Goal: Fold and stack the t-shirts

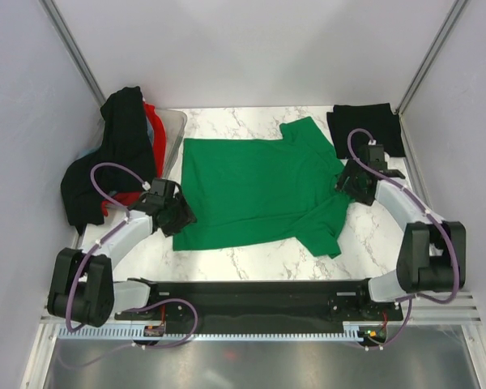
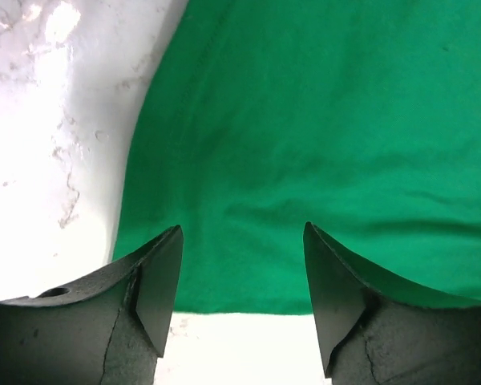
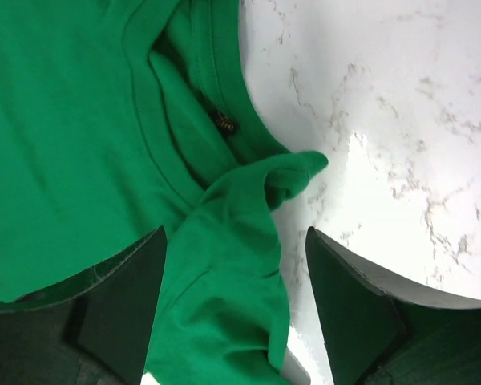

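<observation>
Fabric of the green t-shirt lies spread flat in the middle of the marble table. The left gripper hangs over its hem corner, 2 fingers wide apart, gripping nothing. The right gripper stands just as spread by the collar, a bunched fold lying between its fingers, unpinched. A folded black t-shirt sits far right. A draped black t-shirt and a red t-shirt hang over the tub at left.

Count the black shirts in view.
2: black t-shirt draped over the tub at left; folded black t-shirt far right. Either may hide more.
</observation>
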